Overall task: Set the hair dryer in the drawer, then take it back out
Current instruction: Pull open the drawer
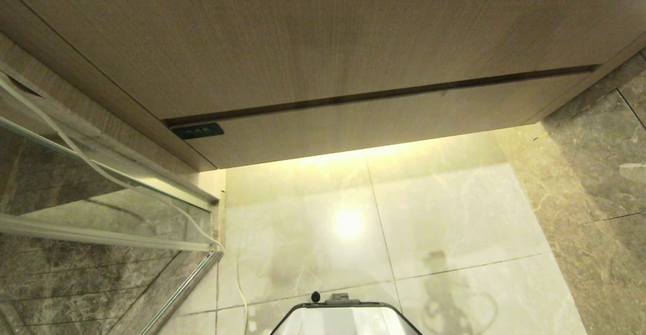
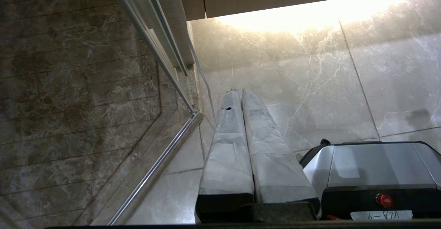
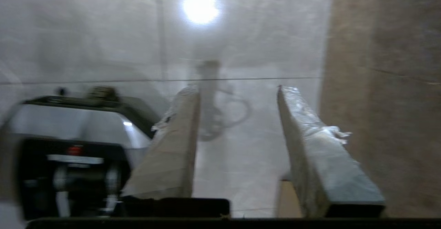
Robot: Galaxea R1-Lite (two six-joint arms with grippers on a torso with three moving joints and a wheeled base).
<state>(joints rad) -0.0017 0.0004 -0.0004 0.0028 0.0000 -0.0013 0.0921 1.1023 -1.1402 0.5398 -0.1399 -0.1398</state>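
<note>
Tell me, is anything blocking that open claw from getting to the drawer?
Nothing visible does. The right end effector hangs open and empty over bare floor tiles; the drawer sits shut in the vanity above. The hair dryer is nowhere in view.

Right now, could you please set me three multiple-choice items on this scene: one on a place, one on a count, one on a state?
1. Where does the small dark panel sit?
A. on the floor tiles
B. at the left end of the gap between the wooden fronts
C. on the glass door

2. How many wooden fronts does the head view show?
A. two
B. four
C. none

3. How does the right gripper stand?
A. shut on a towel
B. shut, empty
C. open, empty

Key: 1 B, it sits in the seam; 2 A, one gap divides them; 3 C, floor shows between its fingers.
</note>
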